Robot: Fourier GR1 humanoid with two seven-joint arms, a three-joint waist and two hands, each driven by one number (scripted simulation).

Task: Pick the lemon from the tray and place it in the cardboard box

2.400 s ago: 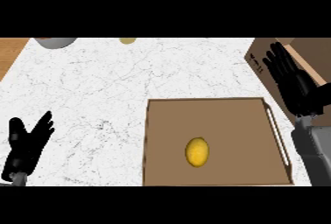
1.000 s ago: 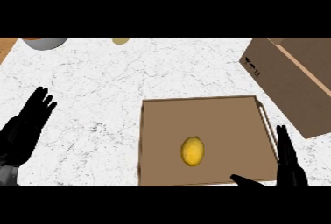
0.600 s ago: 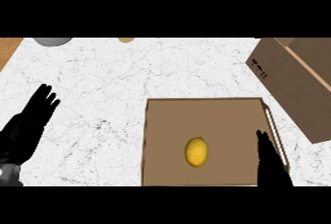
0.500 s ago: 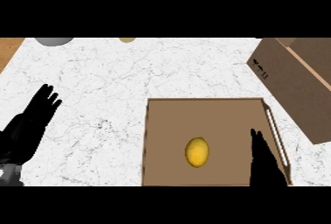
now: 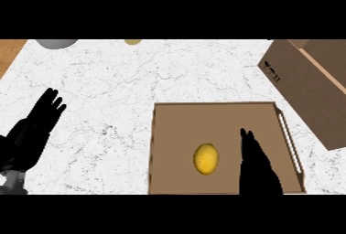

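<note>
White marbled worktop (image 5: 135, 82), carrying everything. Cardboard box (image 5: 312, 87) at the far right, open side up, ready to take the fruit. Brown tray (image 5: 175, 123) near the middle, just left of the box. Left hand (image 5: 30, 135) at the near left, fingers straight and spread, resting well away. Right hand (image 5: 256, 167) inside the tray, fingers straight and together, just right of the lemon (image 5: 206, 158) but apart from it; probably lining up to grasp. Lemon lying loose on the tray floor, not yet lifted.
</note>
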